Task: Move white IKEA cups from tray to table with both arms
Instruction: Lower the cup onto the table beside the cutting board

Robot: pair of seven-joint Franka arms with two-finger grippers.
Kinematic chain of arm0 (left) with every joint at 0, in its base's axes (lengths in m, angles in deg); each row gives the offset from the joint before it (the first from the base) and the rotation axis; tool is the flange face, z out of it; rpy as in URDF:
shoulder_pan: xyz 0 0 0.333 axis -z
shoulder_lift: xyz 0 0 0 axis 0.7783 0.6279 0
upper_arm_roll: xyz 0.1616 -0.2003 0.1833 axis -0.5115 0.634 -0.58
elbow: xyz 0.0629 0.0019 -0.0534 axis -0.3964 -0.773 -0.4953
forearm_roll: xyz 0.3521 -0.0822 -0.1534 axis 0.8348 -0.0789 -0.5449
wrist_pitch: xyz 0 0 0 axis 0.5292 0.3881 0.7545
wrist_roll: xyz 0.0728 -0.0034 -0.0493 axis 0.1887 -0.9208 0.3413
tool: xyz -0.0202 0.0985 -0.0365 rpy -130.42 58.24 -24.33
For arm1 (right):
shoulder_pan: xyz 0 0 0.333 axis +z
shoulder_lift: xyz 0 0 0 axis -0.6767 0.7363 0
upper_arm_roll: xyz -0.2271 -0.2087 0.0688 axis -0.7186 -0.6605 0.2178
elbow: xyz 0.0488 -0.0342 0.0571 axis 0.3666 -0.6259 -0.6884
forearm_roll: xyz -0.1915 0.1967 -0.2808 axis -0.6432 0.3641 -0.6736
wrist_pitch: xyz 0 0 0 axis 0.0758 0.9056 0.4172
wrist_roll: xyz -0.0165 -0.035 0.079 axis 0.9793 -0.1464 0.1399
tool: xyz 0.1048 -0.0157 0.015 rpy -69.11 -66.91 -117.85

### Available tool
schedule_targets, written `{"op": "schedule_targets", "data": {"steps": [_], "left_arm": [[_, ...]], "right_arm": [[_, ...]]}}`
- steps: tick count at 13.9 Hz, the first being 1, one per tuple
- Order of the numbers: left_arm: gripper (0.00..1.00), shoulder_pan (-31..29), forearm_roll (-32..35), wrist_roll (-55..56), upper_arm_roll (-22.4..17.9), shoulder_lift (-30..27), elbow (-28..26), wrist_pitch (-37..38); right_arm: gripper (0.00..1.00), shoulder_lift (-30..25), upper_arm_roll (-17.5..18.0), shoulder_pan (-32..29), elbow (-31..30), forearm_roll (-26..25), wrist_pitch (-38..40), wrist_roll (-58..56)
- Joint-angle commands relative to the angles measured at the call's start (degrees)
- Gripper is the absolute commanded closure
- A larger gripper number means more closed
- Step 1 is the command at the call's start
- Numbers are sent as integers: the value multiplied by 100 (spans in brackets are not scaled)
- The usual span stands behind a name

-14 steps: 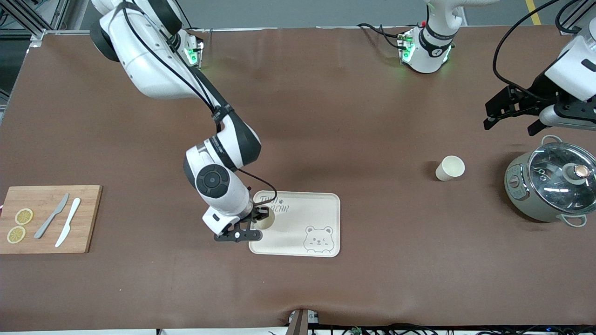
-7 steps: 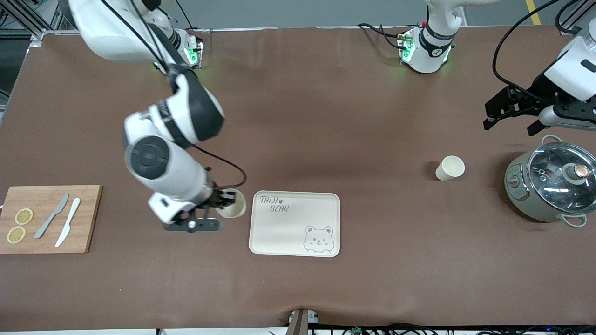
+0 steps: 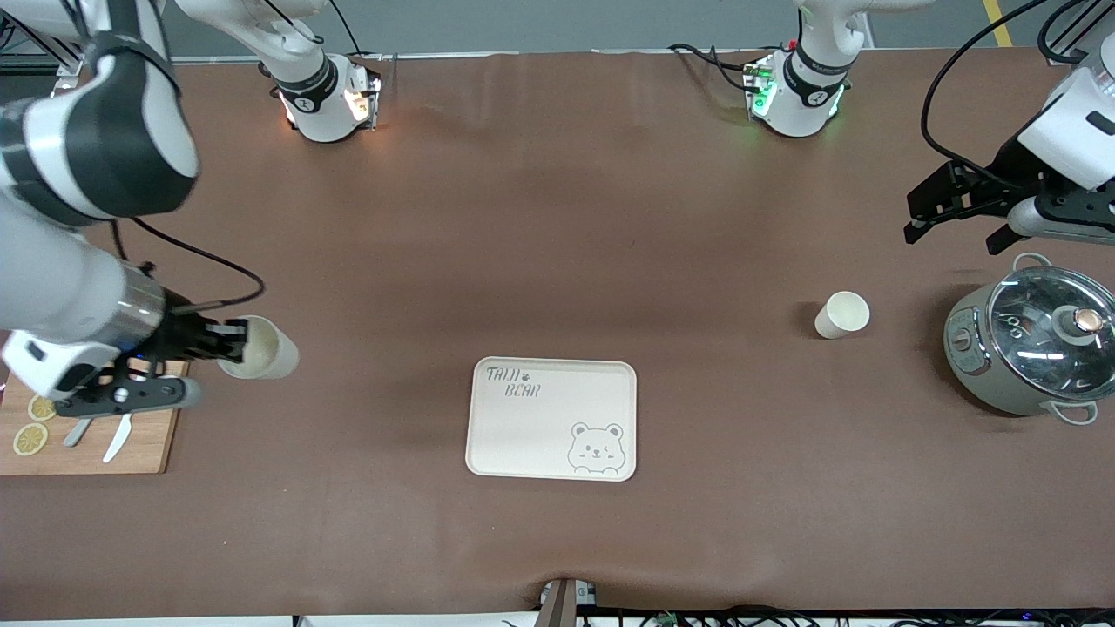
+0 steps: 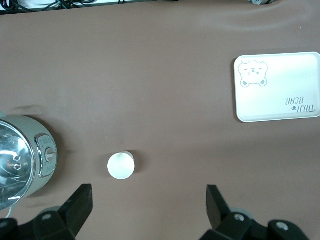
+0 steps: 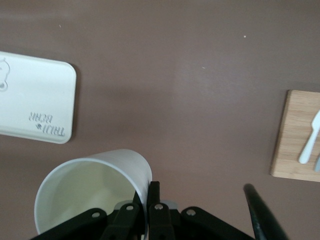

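Right gripper (image 3: 233, 341) pinches the rim of one white cup (image 3: 260, 349) in the air beside the cutting board (image 3: 148, 435), while the left gripper (image 3: 956, 218) waits with jaws wide apart above the bench (image 3: 557, 218), near the other white cup (image 3: 842, 314) standing upright beside the pot (image 3: 1032, 350).

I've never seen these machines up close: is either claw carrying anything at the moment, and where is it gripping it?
The right gripper carries a white cup, pinched by its rim wall, one finger inside. The left gripper holds nothing, open above the table near the pot.
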Motion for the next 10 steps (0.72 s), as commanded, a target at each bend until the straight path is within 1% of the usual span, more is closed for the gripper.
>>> {"op": "schedule_targets", "data": {"steps": [1,3,4,5,6,8,10], "left_arm": [[0,16,128,-78,14,-29,-30,-68],[0,16,128,-78,14,-37,-30,-68],[0,16,128,-78,14,-37,-30,-68],[0,16,128,-78,14,-37,-30,-68],[0,16,128,-78,14,-37,-30,-68],[0,-1,128,-78,23,-37,-30,-68],[0,-1,128,-78,23,-37,-30,-68]], "right_arm": [[100,-502,51,-487,-601,47,10,-695],[100,-714,43,-716,-857,21,-7,-944],[100,-767,34,-778,-901,-75,-8,-970],[100,-785,43,-839,-928,-311,1,-1214],[100,-829,43,-910,-1007,-435,-34,-1547],[100,-855,51,-1059,-1069,-393,-78,-1586],[100,-864,60,-1068,-1069,-340,-69,-1315]]}}
